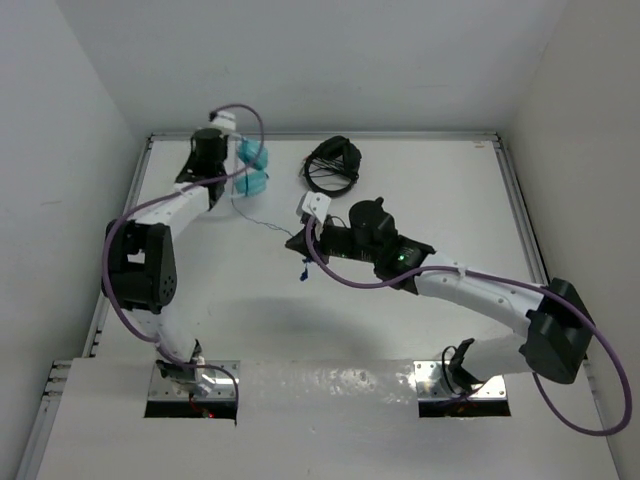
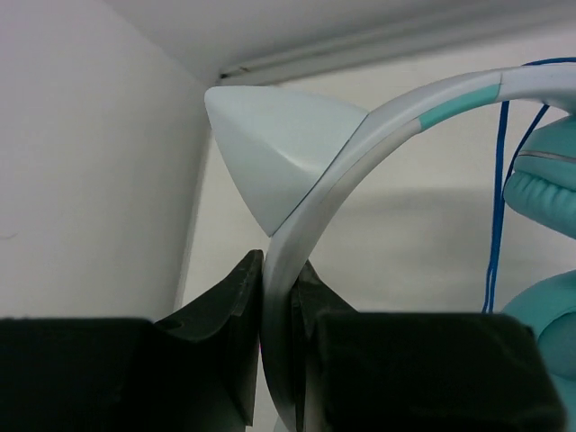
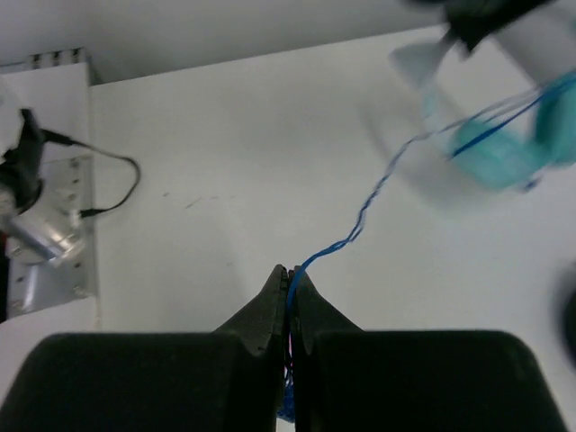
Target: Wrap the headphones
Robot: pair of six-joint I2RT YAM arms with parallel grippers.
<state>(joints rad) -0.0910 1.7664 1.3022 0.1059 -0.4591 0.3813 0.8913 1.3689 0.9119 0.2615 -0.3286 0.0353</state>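
Observation:
The teal headphones (image 1: pixel 252 166) are at the far left of the table, near the back wall. My left gripper (image 1: pixel 232 173) is shut on their pale headband (image 2: pixel 387 112); in the left wrist view its jaws (image 2: pixel 279 279) pinch the band, with a teal cup (image 2: pixel 549 184) and the thin blue cable (image 2: pixel 499 198) to the right. The cable (image 1: pixel 262 220) runs across the table to my right gripper (image 1: pixel 295 240), which is shut on it. The right wrist view shows the cable (image 3: pixel 364 211) rising from the closed jaws (image 3: pixel 290 274) toward the blurred headphones (image 3: pixel 504 153).
Black headphones with a coiled black cable (image 1: pixel 333 165) lie at the back middle, just behind the right arm. A metal base plate with a black wire (image 3: pixel 36 225) sits at the left of the right wrist view. Walls close in the back and both sides.

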